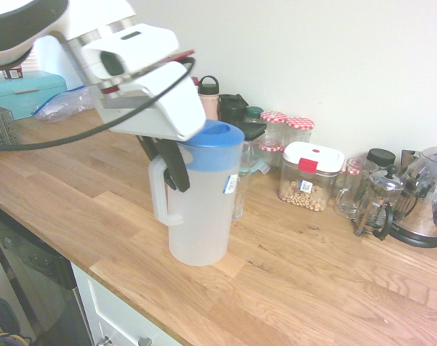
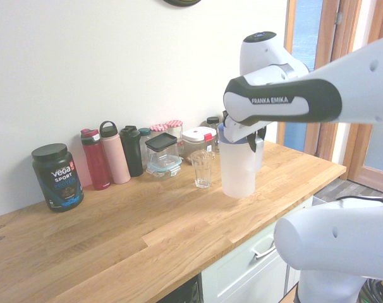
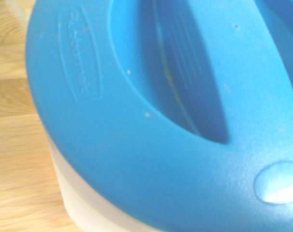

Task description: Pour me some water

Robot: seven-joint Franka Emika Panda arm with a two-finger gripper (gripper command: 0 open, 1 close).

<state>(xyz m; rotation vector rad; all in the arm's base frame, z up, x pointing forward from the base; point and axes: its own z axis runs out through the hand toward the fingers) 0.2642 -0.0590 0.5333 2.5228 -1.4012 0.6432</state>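
Clearly, the hand (image 1: 174, 167) is clamped on the handle of the upright pitcher (image 1: 202, 209) at mid-frame above the bench (image 1: 312, 274), with the empty glass (image 2: 202, 168) just beside it, toward the wall.

"Vega Sport" on black tub (image 2: 57, 177)

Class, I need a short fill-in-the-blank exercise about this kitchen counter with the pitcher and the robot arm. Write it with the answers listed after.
1. The pitcher has a lid coloured ____.
2. The drinking glass beside the pitcher stands upright and is ____ of water.
3. The gripper is at the pitcher's ____.
4. The pitcher is held above a counter made of ____.

Missing words: blue; empty; handle; wood
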